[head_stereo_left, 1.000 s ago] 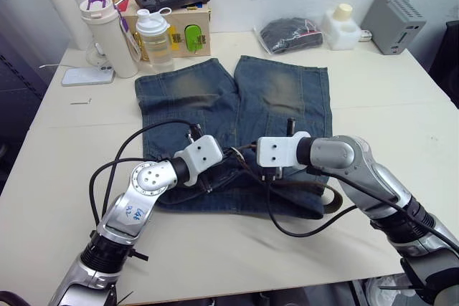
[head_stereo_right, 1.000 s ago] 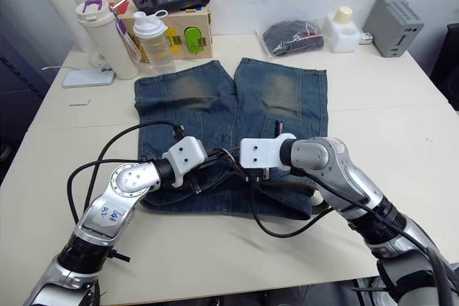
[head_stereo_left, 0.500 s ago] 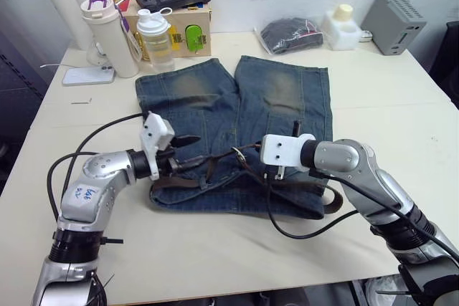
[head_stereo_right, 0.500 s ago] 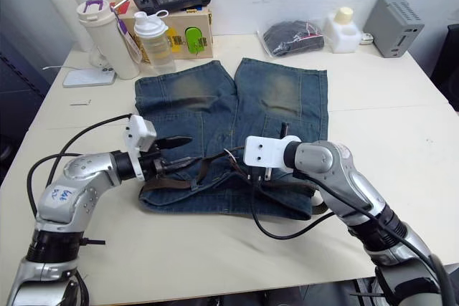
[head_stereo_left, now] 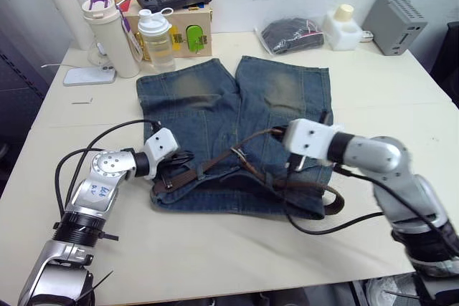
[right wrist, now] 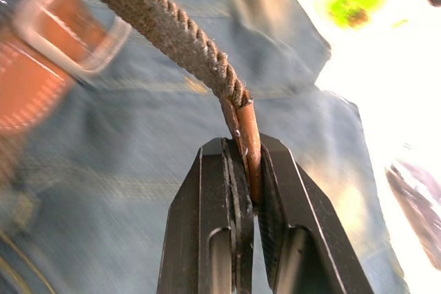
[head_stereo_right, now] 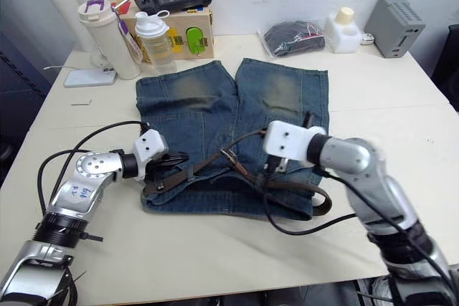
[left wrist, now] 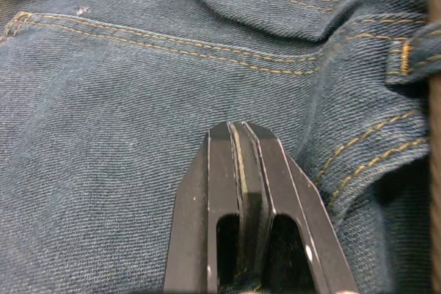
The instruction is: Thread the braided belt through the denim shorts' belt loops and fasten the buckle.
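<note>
1. Eye views: the faded blue-grey denim shorts (head_stereo_left: 237,134) lie flat on the cream table (head_stereo_left: 401,98), waistband nearest the robot. The dark-brown braided belt (head_stereo_left: 215,164) runs along that waistband and loops at the right edge. The left gripper (head_stereo_left: 181,158) rests at the waistband's left end; the right gripper (head_stereo_left: 271,132) lifts the strap's tip above the middle.
2. Left wrist view: the black fingers (left wrist: 224,170) are pressed together on denim, gripping nothing visible; a belt loop (left wrist: 413,53) lies just beside them.
3. Right wrist view: the fingers (right wrist: 275,191) clamp the belt's brown leather tip (right wrist: 247,135); the silver buckle (right wrist: 62,25) lies beyond, blurred.
</note>
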